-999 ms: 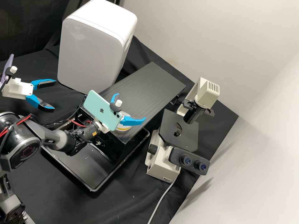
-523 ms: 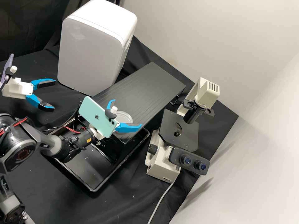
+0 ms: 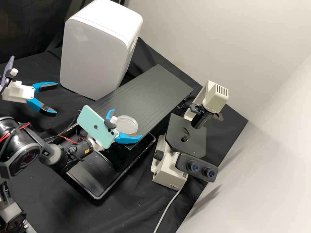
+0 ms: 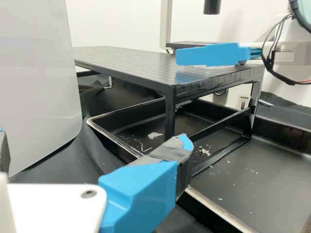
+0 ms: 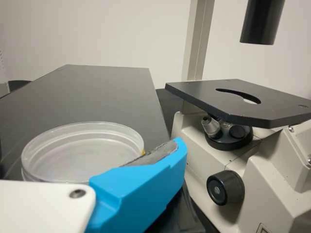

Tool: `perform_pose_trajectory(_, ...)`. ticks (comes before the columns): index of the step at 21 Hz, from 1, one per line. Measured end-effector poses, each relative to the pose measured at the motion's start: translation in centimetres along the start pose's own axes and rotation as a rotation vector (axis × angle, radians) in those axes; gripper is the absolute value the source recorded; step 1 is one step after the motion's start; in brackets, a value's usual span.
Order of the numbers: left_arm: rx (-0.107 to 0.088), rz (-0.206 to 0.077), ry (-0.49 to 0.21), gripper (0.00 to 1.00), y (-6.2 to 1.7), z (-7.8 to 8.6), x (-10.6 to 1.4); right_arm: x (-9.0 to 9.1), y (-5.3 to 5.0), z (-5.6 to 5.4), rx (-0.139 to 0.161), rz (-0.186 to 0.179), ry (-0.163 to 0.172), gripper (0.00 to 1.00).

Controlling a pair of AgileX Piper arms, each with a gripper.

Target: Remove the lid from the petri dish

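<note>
Right claw (image 3: 127, 123): released, blue fingers spread wide, one on each side of the petri dish (image 3: 129, 121). No grip on it. In the right wrist view the dish (image 5: 82, 150) sits just beside the claw's own finger (image 5: 146, 177); can't tell if they touch. Can't separate lid from base in any view, it reads as one clear round dish.

The dish sits flat on the near corner of the black ribbed rack (image 3: 152, 90), close to the edge. A mint-green phone (image 3: 95, 126) is clamped on the right wrist, just behind the claw.

The rack stands in a shallow black tray (image 3: 97, 194); white flecks on the tray floor (image 4: 252, 170) in the left wrist view. That view also has the right claw's blue finger (image 4: 214, 53) level over the near end of the rack (image 4: 146, 68).

The microscope (image 3: 188, 152) is just beside the rack's dish end, its black stage (image 5: 238, 99) near the dish.

Left claw (image 3: 57, 99): also released, holding nothing, well apart from the dish, off the tray near the white box (image 3: 97, 48). The box stands behind the rack on the black-draped worktop (image 3: 129, 210).
</note>
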Motion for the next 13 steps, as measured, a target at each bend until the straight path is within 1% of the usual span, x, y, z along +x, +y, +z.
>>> perform_pose_trajectory(2,0.000,0.000,0.000,1.00,0.00,0.00,0.00,-0.14,-0.18,-0.07,-0.002,-0.004,0.006,1.00)
perform_pose_trajectory(7,0.000,0.000,0.001,1.00,0.01,-0.04,-0.01,-0.37,-0.15,-0.05,-0.006,0.012,0.020,1.00)
perform_pose_trajectory(8,0.000,0.000,0.001,1.00,0.01,-0.04,-0.01,-0.33,-0.23,0.04,-0.005,0.013,0.018,1.00)
perform_pose_trajectory(10,0.000,0.000,0.001,1.00,0.01,-0.04,-0.01,-0.19,-0.60,0.42,-0.006,-0.001,0.002,1.00)
perform_pose_trajectory(13,0.000,0.000,0.001,1.00,0.01,-0.04,-0.01,0.10,-0.77,0.56,-0.010,0.000,0.002,1.00)
